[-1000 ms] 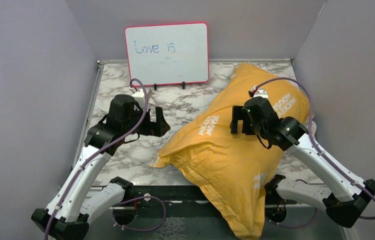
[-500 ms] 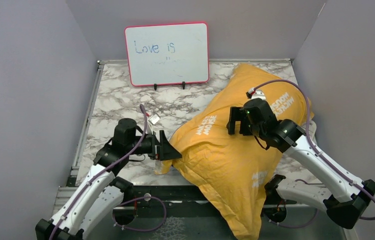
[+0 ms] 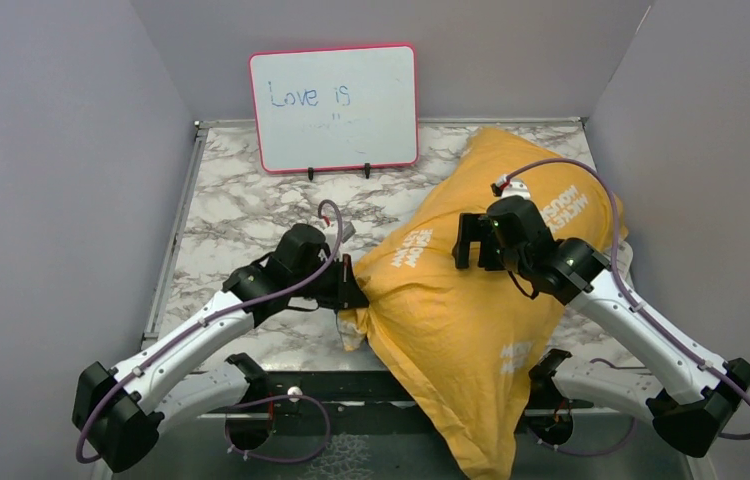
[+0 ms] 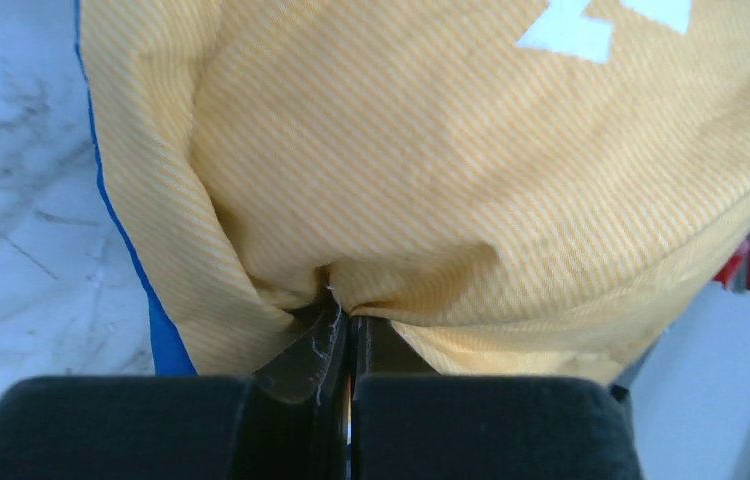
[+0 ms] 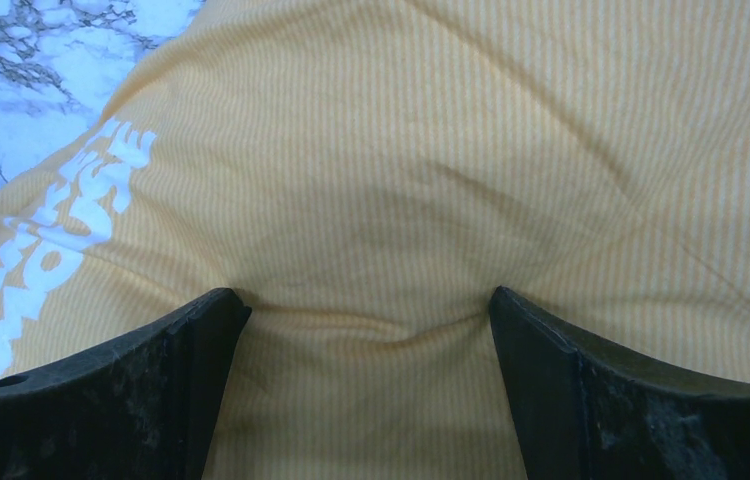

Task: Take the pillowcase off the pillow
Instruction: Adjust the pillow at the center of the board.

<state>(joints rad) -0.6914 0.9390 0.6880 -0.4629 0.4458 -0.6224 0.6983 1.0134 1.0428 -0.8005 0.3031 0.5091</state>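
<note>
Bright, even light (wrist-view foregrounds blurry)

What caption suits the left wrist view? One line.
Left gripper shut on a pinched fold of the yellow pillowcase, marble table beside.

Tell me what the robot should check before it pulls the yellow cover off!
1. Left gripper shut on a pinch of the pillowcase: ok.
2. Right gripper open, fingers pressing into the pillowcase top: ok.
3. Which end of the pillowcase is open: cannot tell.
4. Only cloth pinched, not the pillow inside: cannot tell; the pillow is hidden.
5. Whiteboard stands apart from the pillowcase: ok.
6. Pillowcase fully on the table: not ok; its near end hangs past the edge.
</note>
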